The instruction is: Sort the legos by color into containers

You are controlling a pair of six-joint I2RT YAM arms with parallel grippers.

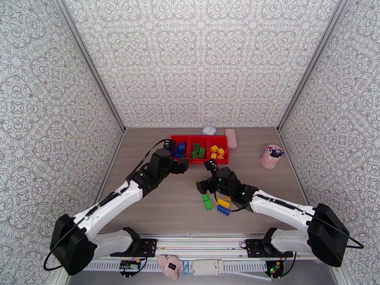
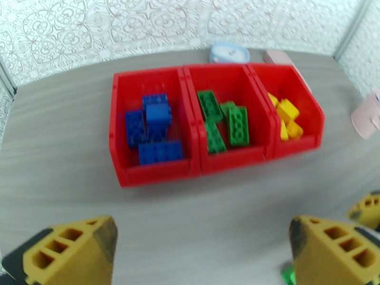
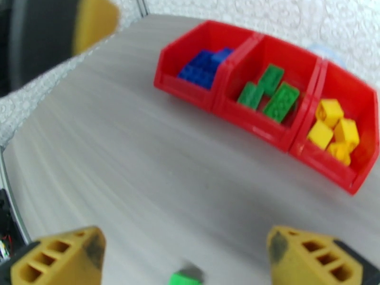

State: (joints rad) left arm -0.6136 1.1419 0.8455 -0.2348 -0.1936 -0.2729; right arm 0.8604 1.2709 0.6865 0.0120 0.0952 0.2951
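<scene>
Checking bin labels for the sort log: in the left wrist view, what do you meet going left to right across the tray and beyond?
Inside the red tray: blue legos → green legos → yellow legos; then, past the tray, the pink pen cup.

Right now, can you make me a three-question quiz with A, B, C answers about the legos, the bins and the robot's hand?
1. Which bin of the tray holds green legos? A) left bin B) middle bin C) right bin
2. What colour is the tray? A) red B) white C) black
3. How is the left gripper? A) open and empty B) shut on a blue lego C) shut on the tray

Answers:
1 B: the green legos lie between the blue legos and the yellow legos.
2 A: its walls are red in every view.
3 A: its fingers stand wide apart with nothing between them.
</scene>
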